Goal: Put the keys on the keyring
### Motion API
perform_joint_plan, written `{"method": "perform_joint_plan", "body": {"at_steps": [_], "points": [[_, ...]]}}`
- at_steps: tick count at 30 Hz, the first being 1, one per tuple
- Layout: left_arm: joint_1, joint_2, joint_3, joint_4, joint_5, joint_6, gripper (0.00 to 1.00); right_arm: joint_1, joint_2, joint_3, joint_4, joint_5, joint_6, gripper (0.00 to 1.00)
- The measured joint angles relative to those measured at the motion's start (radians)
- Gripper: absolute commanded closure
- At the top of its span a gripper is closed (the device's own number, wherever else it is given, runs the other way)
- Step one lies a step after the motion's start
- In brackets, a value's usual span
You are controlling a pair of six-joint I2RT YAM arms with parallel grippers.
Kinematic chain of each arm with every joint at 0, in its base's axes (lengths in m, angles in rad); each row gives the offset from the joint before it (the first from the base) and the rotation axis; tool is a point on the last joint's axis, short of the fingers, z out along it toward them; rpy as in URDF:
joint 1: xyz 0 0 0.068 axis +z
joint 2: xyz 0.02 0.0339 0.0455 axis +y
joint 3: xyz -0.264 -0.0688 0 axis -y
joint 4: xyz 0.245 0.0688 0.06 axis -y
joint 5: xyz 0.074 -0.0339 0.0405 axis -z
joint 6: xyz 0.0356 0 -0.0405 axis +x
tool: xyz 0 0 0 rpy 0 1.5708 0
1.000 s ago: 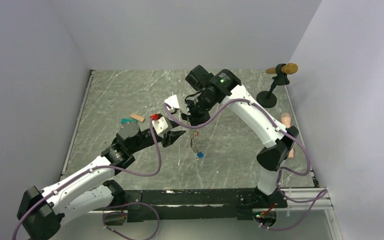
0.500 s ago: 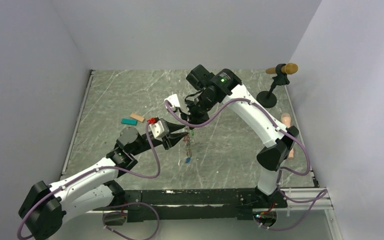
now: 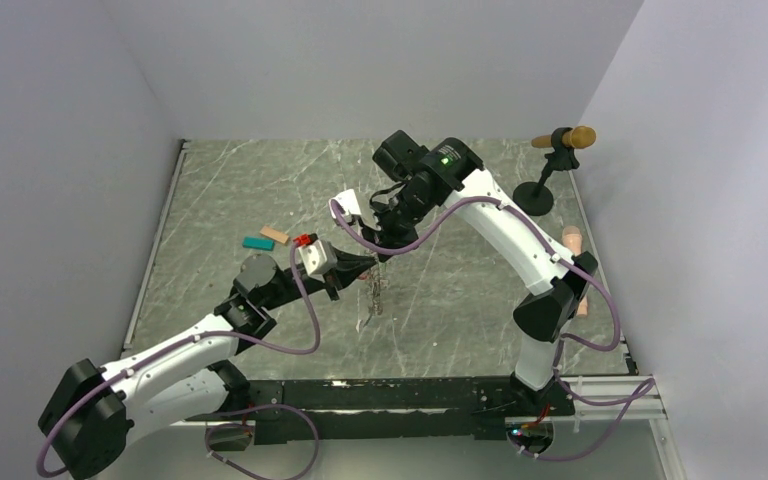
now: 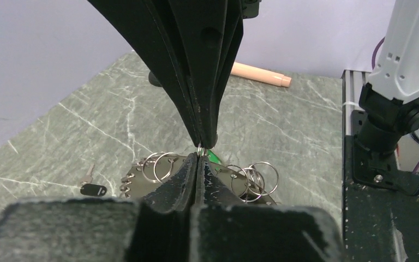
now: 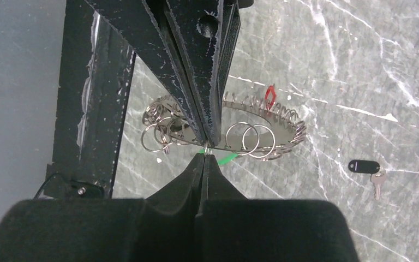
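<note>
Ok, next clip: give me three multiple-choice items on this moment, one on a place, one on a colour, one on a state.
1. Where is the black-tagged key?
A. On the table, apart from the keyring.
B. Threaded on that ring.
C. On top of a block.

2. What colour is the tag beside the right gripper?
A. Yellow.
B. White.
C. Green.

3. How do the right gripper's jaws stand?
A. Wide open.
B. Shut at the keyring's rim.
C. Out of every view.

Answers:
1 A: the right wrist view shows it lying on the stone surface, off to one side of the ring.
2 C: a green sliver shows right by the tips.
3 B: its fingers are pressed together where the ring's thin rim passes.
</note>
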Motion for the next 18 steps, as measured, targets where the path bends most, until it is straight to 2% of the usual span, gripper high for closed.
{"method": "perform_joint_plan", "body": {"at_steps": [9,12,18], "points": [[0.000,0.007,0.000,-0.004,0.002,-0.018,1.00,0.000,0.000,-0.008,-0.013,-0.003,-0.003,1.00],[0.000,0.007,0.005,-0.016,0.001,-0.035,0.89,0.000,0.000,-0.013,-0.013,-0.005,-0.003,1.00],[0.000,0.010,0.008,-0.019,-0.003,-0.064,0.87,0.000,0.000,-0.014,-0.013,-0.017,-0.006,1.00]]}}
